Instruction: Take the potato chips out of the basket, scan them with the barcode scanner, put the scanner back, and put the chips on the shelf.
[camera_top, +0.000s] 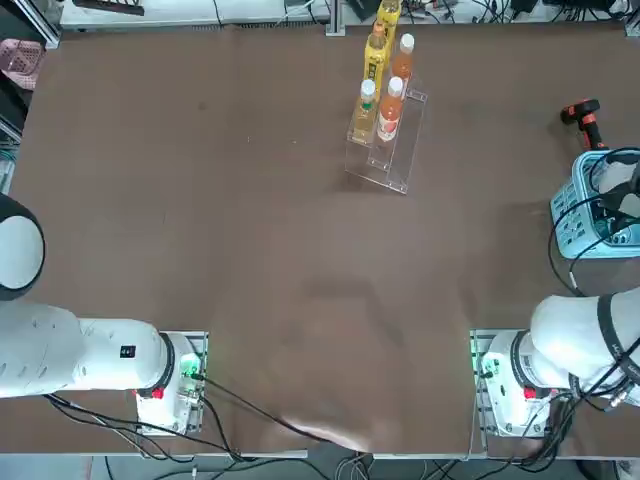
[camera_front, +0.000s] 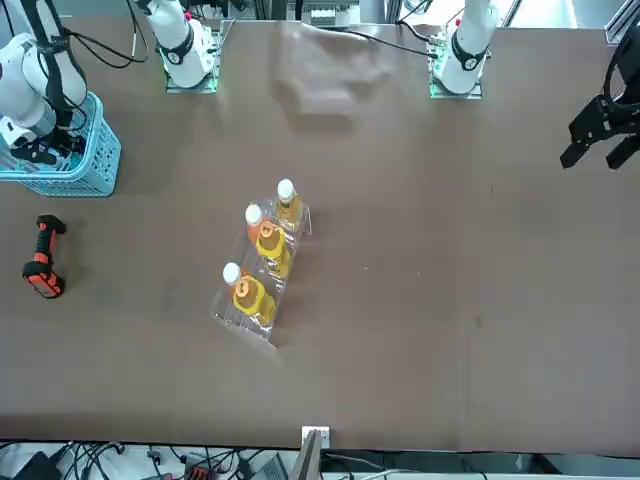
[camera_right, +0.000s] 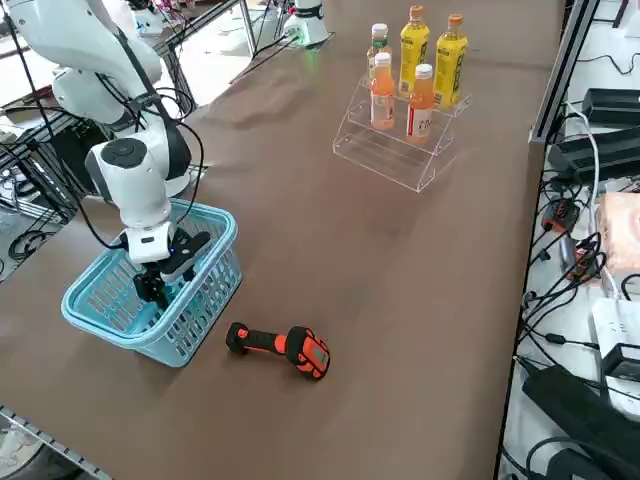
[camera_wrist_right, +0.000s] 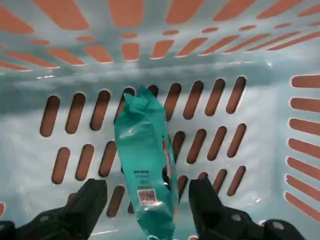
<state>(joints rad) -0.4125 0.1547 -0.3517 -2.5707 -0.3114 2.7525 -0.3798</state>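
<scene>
The potato chips (camera_wrist_right: 145, 160), a narrow teal packet, lie flat on the floor of the light blue basket (camera_wrist_right: 250, 65). My right gripper (camera_wrist_right: 147, 202) is lowered inside the basket (camera_right: 200, 300), open, one finger on each side of the packet's near end, not clamping it. From the side the gripper (camera_right: 165, 275) sits below the basket rim and the packet is hidden. The barcode scanner (camera_right: 280, 346), black and orange, lies on the table beside the basket (camera_top: 580, 225); it also shows from above (camera_top: 582, 116). The clear stepped shelf (camera_right: 395, 150) stands farther across the table.
Several orange and yellow drink bottles (camera_right: 425, 60) fill the shelf's upper tiers (camera_top: 385, 140); its lowest step is bare. The scanner (camera_front: 42, 262) lies well in from the table edge. Cables hang off the right arm above the basket (camera_front: 85, 165).
</scene>
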